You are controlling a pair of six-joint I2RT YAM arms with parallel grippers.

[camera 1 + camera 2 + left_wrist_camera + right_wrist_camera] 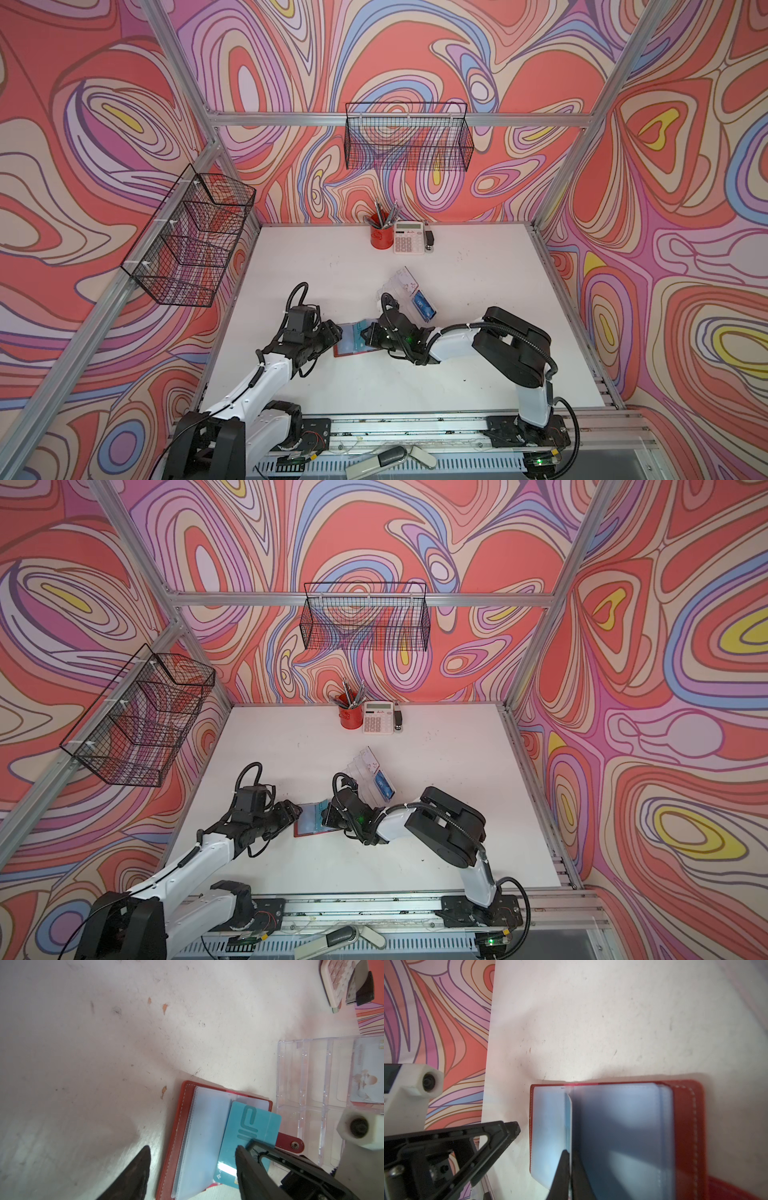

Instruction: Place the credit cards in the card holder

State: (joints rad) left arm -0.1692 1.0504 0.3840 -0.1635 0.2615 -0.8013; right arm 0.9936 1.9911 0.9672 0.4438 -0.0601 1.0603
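Observation:
The card holder (347, 352) (305, 832) is a red wallet lying open on the white table, its clear sleeves (205, 1126) facing up. My right gripper (568, 1152) (365, 334) is shut on a teal credit card (249, 1124) (568, 1113). The card is tilted over the sleeves with its far end near the wallet's fold; I cannot tell whether it sits inside a sleeve. My left gripper (193, 1147) (334, 332) is open. It straddles the wallet's left edge, one finger over bare table and the other finger over the card. Another blue card (422, 305) (383, 787) stands in a clear tray.
The clear acrylic tray (401, 282) (311, 1084) sits just behind the right gripper and also holds a pale card (365, 1076). A red pen cup (380, 239), a calculator (409, 237) and a stapler (430, 240) stand at the table's back edge. Wire baskets hang on the walls.

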